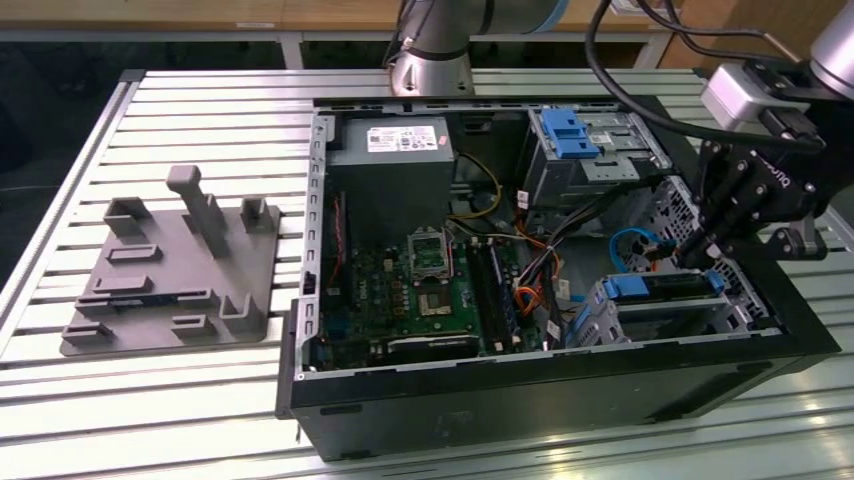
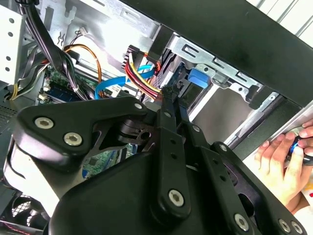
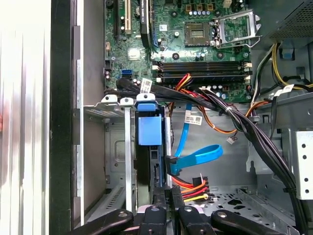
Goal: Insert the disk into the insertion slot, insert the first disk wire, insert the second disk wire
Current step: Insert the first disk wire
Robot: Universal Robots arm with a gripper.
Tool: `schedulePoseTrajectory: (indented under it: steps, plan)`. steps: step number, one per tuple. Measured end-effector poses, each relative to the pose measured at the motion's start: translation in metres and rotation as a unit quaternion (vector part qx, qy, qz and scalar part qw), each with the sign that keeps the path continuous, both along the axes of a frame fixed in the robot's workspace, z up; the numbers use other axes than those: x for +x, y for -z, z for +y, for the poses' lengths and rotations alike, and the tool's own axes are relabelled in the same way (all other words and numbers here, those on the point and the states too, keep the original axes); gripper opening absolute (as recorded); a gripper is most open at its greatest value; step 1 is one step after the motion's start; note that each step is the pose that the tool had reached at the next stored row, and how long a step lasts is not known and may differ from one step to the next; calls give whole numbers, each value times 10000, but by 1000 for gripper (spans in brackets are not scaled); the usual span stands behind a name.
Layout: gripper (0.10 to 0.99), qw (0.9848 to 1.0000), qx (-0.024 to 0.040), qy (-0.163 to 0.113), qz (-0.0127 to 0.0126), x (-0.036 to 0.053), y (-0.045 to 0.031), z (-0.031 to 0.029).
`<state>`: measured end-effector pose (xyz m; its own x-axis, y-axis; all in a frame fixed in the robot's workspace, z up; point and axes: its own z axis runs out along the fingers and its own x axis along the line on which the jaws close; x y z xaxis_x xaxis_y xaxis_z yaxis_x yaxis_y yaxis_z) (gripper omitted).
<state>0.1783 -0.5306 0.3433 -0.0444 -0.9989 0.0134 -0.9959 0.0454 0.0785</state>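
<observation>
**Gripper down at the seated disk's wire end**

Gripper (image 1: pixel 701 255) hangs inside the open computer case (image 1: pixel 534 400), low on the exterior view's right, directly above the disk (image 1: pixel 661 287). In both wrist views its tips (image 3: pixel 167 188) (image 2: pixel 171 90) are drawn close together with only a thin gap. They sit at the end of the red, yellow and black wire bundle (image 3: pixel 193 186), and whether they pinch its plug cannot be made out.

The disk (image 3: pixel 148 128) stands edge-on in the insertion slot (image 3: pixel 115 161). It shows as a thin dark slab capped by a bright blue carrier with a broad flat tab. The insertion slot (image 1: pixel 601 320) is silver sheet metal with punched holes, set against the case's black wall. In the exterior view the disk reads as a dark strip between two blue ends.

A blue flat wire (image 3: pixel 200 154) loops beside the disk, and its black plug rests against the disk's edge.

White tags (image 3: pixel 146 84) on the cables and the white label on the power supply (image 1: pixel 407 138) carry print too small to read.

In the second wrist view a hand (image 2: pixel 286 161) rests outside the case wall, holding something blue.
</observation>
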Motion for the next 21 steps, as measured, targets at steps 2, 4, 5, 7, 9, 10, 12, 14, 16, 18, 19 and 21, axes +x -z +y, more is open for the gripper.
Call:
schedulePoseTrajectory:
  steps: [2,4,5,7,9,10,12,14,16,18,19,21]
  plan:
    - [165,10000,0,0,0,0,1,-8]
    - [165,10000,0,0,0,0,3,-18]
    - [165,10000,0,0,0,0,4,-24]
    - [165,10000,1,0,0,0,7,-36]
    - [165,10000,0,0,0,0,9,-44]
    - [165,10000,1,0,0,-1,11,-45]
    - [165,10000,0,0,0,-3,13,-48]
    - [165,10000,-1,0,0,-4,17,-50]
    - [165,10000,0,0,0,-4,32,-55]
    - [165,10000,0,0,0,-5,45,-60]
    - [165,10000,0,0,0,-5,46,-60]
    - [165,10000,0,0,0,-5,52,-61]
